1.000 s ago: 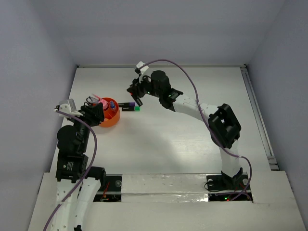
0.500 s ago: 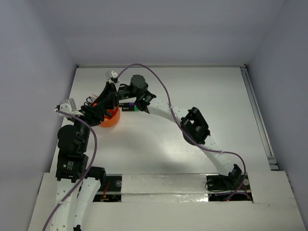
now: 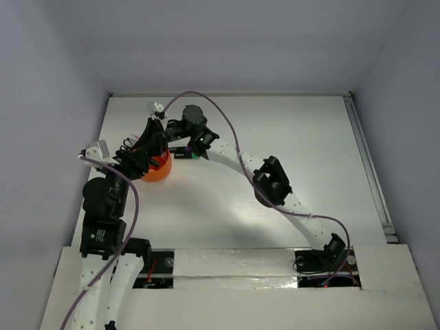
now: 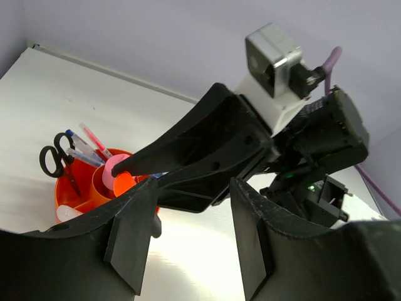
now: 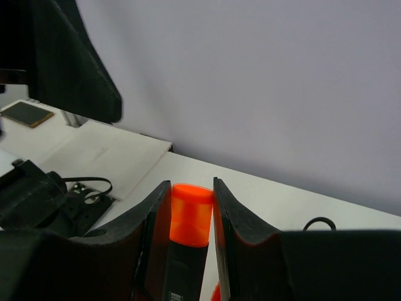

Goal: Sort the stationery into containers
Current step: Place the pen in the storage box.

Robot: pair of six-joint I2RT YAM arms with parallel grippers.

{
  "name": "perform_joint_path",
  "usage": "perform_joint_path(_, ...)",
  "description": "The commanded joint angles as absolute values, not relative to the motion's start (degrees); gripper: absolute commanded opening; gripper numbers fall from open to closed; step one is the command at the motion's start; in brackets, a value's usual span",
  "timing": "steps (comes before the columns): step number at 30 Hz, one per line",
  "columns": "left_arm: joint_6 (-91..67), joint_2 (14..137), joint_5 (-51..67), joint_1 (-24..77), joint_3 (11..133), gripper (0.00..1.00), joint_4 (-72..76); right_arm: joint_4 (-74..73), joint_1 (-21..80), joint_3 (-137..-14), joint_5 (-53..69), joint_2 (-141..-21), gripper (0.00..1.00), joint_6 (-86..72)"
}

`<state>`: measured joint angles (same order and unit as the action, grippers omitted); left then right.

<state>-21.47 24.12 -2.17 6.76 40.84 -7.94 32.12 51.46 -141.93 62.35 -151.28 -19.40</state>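
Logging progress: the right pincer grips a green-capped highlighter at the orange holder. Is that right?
Not quite. The highlighter in the right pincer has an orange cap, not green, as the right wrist view shows. The rest stands: it is gripped at the orange holder.

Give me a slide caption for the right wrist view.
Right gripper clamped on an orange-capped black highlighter.

Orange holder (image 4: 67, 195) (black highlighter (image 5: 190, 218), orange-capped)
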Motion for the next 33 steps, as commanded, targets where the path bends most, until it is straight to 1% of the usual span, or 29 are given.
perform_joint_path(1, -21.01, 24.08, -2.64, 7.03, 41.31, 0.46, -5.54, 32.61, 52.03, -144.05, 59.24, -154.25, 0.0, -17.58)
perform_joint_path(5, -20.92, 24.35, -2.64, 7.03, 41.4, 0.46, -5.54, 31.82, 53.35, -143.44, 53.8, -154.95, 0.0, -14.16)
perform_joint_path(8, -21.01, 24.26, -2.81, 7.03, 41.4, 0.46, -5.54, 33.92, 54.05, -140.72, 48.62, -154.34, 0.01, -12.31)
perform_joint_path(11, -20.92, 24.78, -2.46, 7.56, 41.48, 0.46, -5.36, 34.19, 54.58, -141.59, 45.89, -155.04, 0.01, -11.51)
perform_joint_path(14, -21.01, 24.43, -2.63, 7.56, 41.31, 0.46, -5.54, 38.13, 54.58, -138.45, 41.5, -153.99, 0.01, -11.43)
perform_joint_path(21, -20.92, 24.52, -2.81, 7.56, 41.48, 0.46, -5.63, 43.14, 55.11, -131.33, 35.87, -151.88, 0.01, -9.4)
perform_joint_path(33, -20.83, 24.87, -2.55, 7.56, 41.48, 0.46, -5.54, 49.3, 55.11, -125.86, 30.94, -149.51, 0.03, -7.47)
